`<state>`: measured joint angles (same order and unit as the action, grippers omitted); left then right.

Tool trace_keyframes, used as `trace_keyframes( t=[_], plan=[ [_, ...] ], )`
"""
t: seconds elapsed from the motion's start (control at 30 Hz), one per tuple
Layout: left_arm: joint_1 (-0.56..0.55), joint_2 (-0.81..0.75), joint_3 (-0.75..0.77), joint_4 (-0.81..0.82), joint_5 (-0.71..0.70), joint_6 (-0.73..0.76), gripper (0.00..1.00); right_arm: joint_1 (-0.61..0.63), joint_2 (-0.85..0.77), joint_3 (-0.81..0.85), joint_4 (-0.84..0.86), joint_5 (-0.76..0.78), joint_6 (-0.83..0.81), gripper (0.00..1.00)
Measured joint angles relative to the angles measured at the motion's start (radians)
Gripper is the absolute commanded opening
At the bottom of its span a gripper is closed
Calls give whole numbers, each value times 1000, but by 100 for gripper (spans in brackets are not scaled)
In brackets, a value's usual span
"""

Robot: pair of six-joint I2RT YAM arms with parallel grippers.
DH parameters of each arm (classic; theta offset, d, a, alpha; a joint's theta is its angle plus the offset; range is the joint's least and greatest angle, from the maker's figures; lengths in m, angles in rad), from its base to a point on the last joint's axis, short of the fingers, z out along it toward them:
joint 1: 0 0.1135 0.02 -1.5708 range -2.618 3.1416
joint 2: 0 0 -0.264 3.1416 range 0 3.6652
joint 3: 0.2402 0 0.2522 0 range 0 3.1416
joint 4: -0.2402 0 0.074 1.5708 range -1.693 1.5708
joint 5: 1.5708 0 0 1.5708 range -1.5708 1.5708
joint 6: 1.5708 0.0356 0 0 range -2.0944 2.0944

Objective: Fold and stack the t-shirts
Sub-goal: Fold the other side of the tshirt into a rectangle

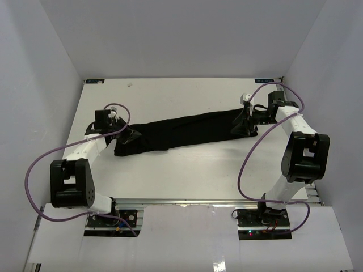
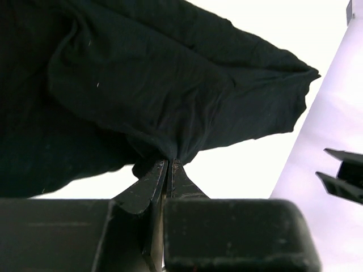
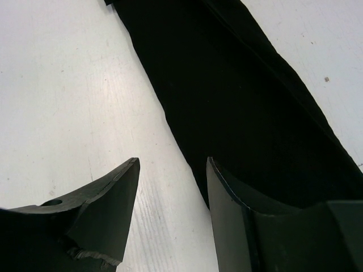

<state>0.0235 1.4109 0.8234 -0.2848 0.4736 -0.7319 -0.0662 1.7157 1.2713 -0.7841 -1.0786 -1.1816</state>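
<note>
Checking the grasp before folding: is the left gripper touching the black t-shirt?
Touching. The left wrist view shows the left gripper shut, with a pinch of the t-shirt caught between its fingertips.

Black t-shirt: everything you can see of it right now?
The t-shirt is plain black, matte, soft cloth, with no print visible. It lies bunched into a long narrow band running diagonally across the white table, wrinkled and wider at its left end. The left gripper is shut, pinching a fold at that end. The right gripper stands open at the right end, one finger over bare table, the other at the cloth's edge.
</note>
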Motion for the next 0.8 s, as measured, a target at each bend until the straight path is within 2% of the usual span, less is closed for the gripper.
trace_keyframes(
  t=[0.33,0.57,0.67,0.7,0.8],
  plan=[
    [30,190,39,87,47,-85,10,-5,0,0,0,1,0,57],
    [61,201,74,108,92,-96,10,21,3,1,12,12,51,51],
    [68,169,66,105,108,-97,10,99,26,21,5,18,61,54],
    [69,151,56,106,113,-97,10,140,31,24,5,21,46,59],
    [73,80,14,94,121,-100,10,296,32,21,31,37,3,64]
  ],
)
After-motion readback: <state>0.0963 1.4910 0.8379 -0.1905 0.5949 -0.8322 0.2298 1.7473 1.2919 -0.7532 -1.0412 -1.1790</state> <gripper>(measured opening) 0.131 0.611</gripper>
